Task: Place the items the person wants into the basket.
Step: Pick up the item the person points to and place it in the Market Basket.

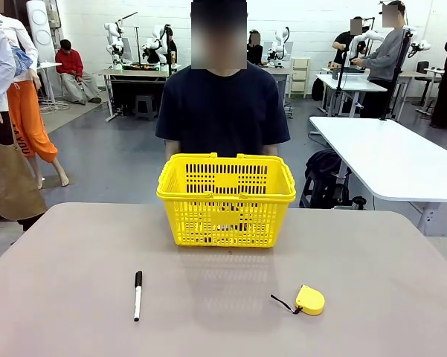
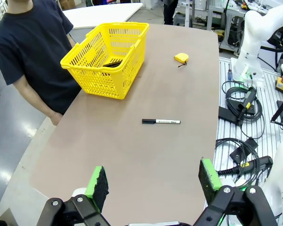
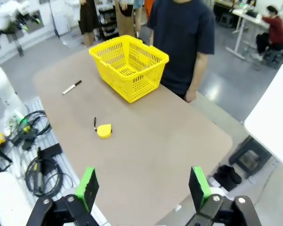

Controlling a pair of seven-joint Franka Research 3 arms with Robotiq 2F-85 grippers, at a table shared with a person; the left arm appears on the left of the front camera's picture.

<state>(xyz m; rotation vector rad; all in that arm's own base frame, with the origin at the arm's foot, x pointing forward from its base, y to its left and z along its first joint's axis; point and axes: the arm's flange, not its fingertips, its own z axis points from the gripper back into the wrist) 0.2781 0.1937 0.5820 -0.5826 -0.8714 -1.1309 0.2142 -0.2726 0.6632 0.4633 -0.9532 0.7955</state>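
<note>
**Yellow basket loaded, two tools left on the table**

Yellow lattice walls of the basket stand at the far middle of the table, just in front of the person in the dark navy T-shirt, whose arms hang at their sides. Through the lattice in my left wrist view I make out something dark lying on the basket floor; I cannot tell which item it is, nor how many lie there.

On the bare tabletop near me lie only the white marker with a black cap, toward my left, and the small yellow tape measure, toward my right, well apart from each other and from the basket.

My left gripper hangs high above the near table edge, green pads spread wide, holding nothing. My right gripper is likewise wide and empty, above the table's right end.

I judge the placing is done or nearly so. My next move calls for waiting on a sign from the person before touching the marker or tape measure.
</note>
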